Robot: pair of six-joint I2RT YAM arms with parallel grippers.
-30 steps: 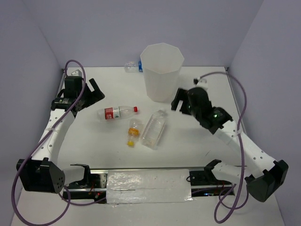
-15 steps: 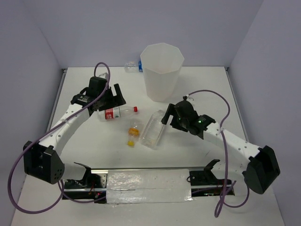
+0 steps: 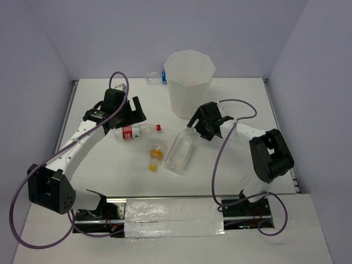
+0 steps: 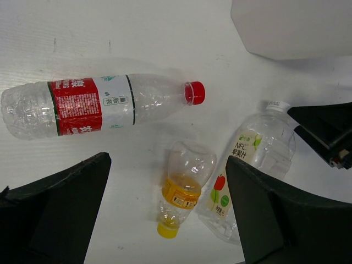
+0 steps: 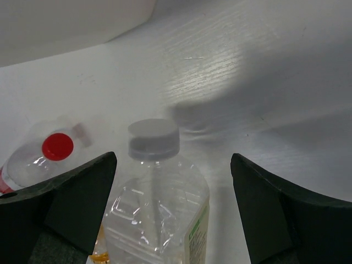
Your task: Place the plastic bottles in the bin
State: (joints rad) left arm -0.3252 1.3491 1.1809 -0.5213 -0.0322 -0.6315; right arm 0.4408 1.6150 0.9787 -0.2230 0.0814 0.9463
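Peeking from behind the bin (image 3: 190,102), the blue-label bottle (image 3: 155,77) shows only half.

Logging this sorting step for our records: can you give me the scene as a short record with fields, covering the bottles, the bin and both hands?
bin: upright, at the back
red-label bottle: lying on its side, outside the bin
yellow-cap bottle: lying crumpled between the other two near bottles
wide clear bottle: lying, cap end towards the bin
blue-label bottle: lying behind the bin, partly hidden
left hand: open, empty, above the red-label bottle
right hand: open, fingers either side of the wide clear bottle's cap, not touching
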